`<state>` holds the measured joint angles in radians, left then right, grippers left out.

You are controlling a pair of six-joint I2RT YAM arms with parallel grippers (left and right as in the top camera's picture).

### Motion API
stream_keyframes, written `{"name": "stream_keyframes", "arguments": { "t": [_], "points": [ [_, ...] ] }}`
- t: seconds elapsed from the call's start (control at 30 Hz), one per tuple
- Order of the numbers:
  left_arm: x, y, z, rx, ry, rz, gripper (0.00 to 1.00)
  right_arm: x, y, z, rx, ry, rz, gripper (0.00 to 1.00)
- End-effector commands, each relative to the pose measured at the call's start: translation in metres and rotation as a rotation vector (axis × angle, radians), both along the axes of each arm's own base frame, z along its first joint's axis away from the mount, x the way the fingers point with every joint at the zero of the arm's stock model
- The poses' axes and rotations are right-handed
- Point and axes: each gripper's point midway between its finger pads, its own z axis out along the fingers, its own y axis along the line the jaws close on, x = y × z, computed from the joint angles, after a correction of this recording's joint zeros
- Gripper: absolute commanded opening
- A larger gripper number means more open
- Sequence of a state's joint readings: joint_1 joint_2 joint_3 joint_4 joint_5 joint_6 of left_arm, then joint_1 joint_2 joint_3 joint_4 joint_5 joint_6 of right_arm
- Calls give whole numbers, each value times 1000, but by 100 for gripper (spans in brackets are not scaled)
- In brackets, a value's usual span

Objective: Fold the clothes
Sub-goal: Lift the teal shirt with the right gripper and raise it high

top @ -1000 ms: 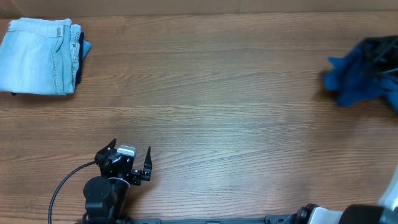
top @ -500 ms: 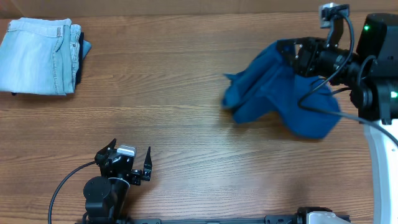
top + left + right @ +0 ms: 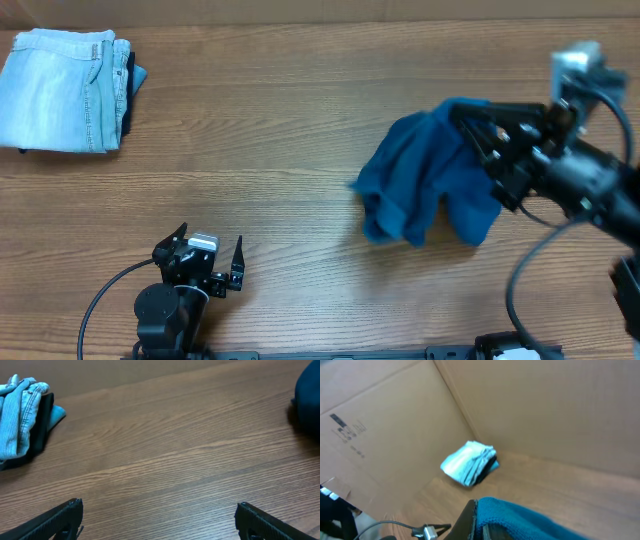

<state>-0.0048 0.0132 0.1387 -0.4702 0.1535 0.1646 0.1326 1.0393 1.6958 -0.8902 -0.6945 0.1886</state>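
Since half a second ago the shirt (image 3: 425, 175) has slid left and down toward the middle right of the overhead frame, carried by the right gripper (image 3: 468, 122), whose arm now reaches in from the right edge. From above, the wooden table (image 3: 300, 150) holds folded jeans (image 3: 60, 90) in the upper left, well apart from the bunched shirt; the left gripper (image 3: 208, 248) sits at the lower left, spread wide and touching nothing. The left wrist view shows bare wood, the jeans at the upper left, a shirt edge at the upper right, and both fingers (image 3: 55, 520) far apart. The right wrist view shows a cardboard wall (image 3: 545, 410) behind the table, the jeans in the middle, and the jaws pinched tight on the shirt's fabric at the bottom.
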Motion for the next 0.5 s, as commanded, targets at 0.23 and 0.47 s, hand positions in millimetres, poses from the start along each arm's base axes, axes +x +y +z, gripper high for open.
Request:
{"name": "stream_keyframes", "arguments": {
  "t": [0.23, 0.47],
  "points": [
    [0, 1, 0, 10, -9, 1, 100, 20, 7, 9, 0, -6, 28, 4],
    [0, 1, 0, 10, -9, 1, 100, 44, 28, -7, 23, 63, 176, 4]
  ]
}}
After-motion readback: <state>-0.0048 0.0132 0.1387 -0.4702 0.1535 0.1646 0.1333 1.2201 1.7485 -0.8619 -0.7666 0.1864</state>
